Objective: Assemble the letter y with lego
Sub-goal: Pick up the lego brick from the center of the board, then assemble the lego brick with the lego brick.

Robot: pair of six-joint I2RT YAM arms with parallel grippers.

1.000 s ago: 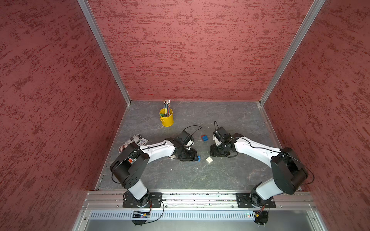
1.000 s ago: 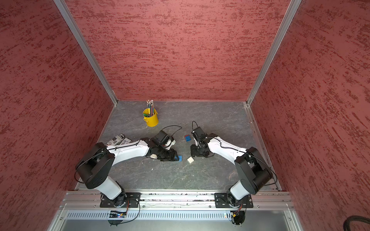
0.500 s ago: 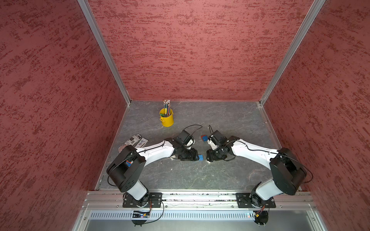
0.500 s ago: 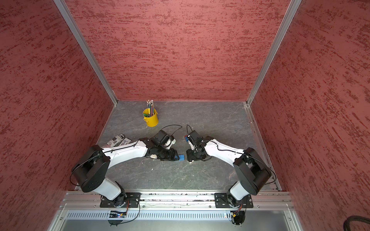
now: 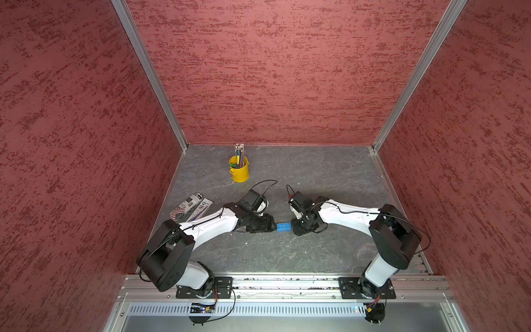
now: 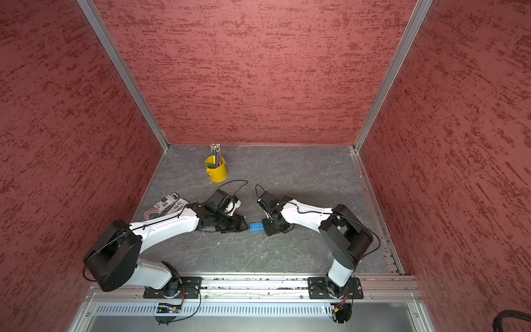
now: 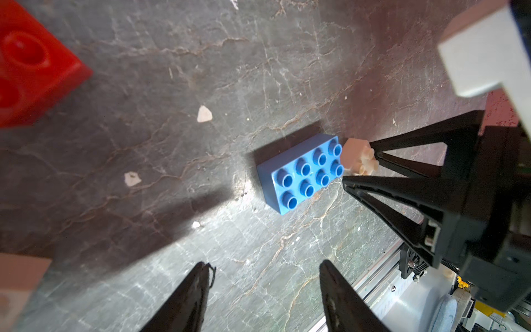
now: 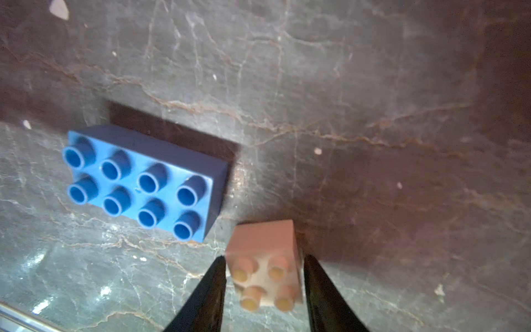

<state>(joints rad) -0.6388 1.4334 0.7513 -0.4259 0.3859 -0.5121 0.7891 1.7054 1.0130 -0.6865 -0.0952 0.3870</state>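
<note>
The long blue lego brick [image 5: 284, 226] [image 6: 256, 226] lies studs up on the grey floor between my two grippers, held by neither. My right gripper [image 8: 264, 264] [image 5: 296, 227] is closing on a small white square brick [image 8: 265, 258] [image 7: 356, 156] just off the blue brick's [image 8: 143, 184] end. My left gripper [image 7: 264, 267] [image 5: 271, 227] stands open and empty, a little short of the blue brick's [image 7: 301, 172] other end. A red square brick [image 7: 31, 72] and the corner of another pale brick [image 7: 17, 284] lie loose beside the left arm. The letter y is out of view; these bricks lie separate.
A yellow bucket of pencils [image 5: 239, 172] [image 6: 217, 172] stands at the back left. A flat printed packet [image 5: 191, 205] lies by the left wall. Red walls close three sides, and a metal rail [image 5: 287, 283] runs along the front edge.
My right gripper has swung left and down onto the white brick and is closing on it. The left arm has drawn back to the left and up a little, and more of the long blue brick now shows beyond its tips.
</note>
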